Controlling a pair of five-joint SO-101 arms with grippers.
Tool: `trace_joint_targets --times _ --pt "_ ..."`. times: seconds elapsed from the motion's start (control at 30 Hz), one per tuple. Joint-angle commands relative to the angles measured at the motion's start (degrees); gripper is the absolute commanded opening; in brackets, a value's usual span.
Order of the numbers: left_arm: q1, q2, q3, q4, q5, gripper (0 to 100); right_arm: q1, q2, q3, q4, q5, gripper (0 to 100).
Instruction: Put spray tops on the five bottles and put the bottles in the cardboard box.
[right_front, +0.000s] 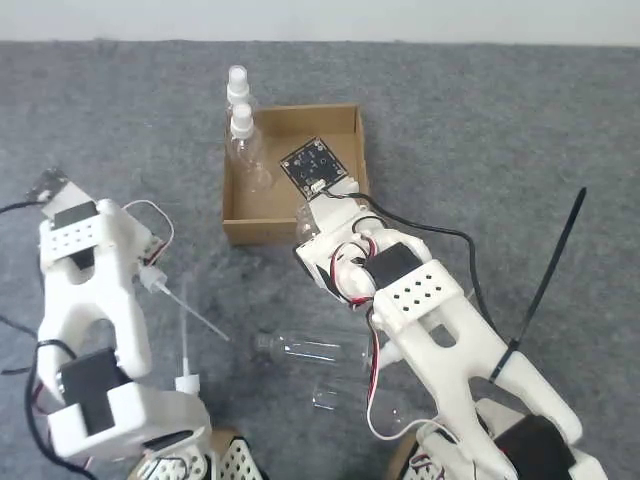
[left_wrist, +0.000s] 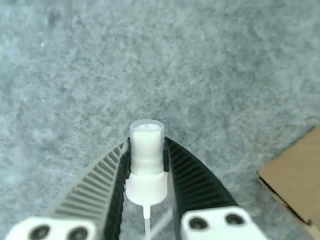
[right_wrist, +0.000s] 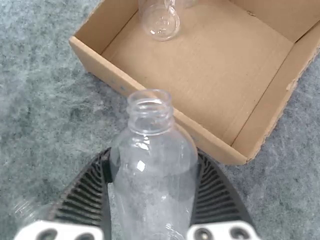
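My right gripper (right_wrist: 152, 200) is shut on a clear uncapped bottle (right_wrist: 152, 160), its open neck pointing at the cardboard box (right_wrist: 165, 107). In the high view this gripper (right_front: 312, 228) sits at the box's (right_front: 350, 130) near wall. My left gripper (left_wrist: 146, 155) is shut on a white spray top (left_wrist: 146, 160); from above, the top (right_front: 155, 278) trails its thin tube toward the middle. A capped bottle (right_front: 247, 150) is inside the box at its left wall. A second capped bottle (right_front: 238, 88) stands at the far left corner.
Two clear uncapped bottles (right_front: 310, 347) (right_front: 345, 397) lie on the grey carpet between the arms. A loose spray top (right_front: 187, 380) with its tube rests beside the left arm's base. A box corner (left_wrist: 295, 185) shows in the left wrist view.
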Motion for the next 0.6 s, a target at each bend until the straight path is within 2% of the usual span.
trace_joint_targets --times 0.0,0.33,0.57 --pt "-0.09 -1.32 -7.08 4.92 -2.37 1 0.66 -4.0 -0.26 -0.22 0.7 0.7" --pt "-0.09 -2.37 -17.89 15.21 -2.73 1 0.66 -4.0 -0.26 -0.22 0.7 0.7" --pt "-0.09 -16.88 -18.42 15.82 -2.73 1 0.66 -4.09 -0.26 -0.22 0.7 0.7"
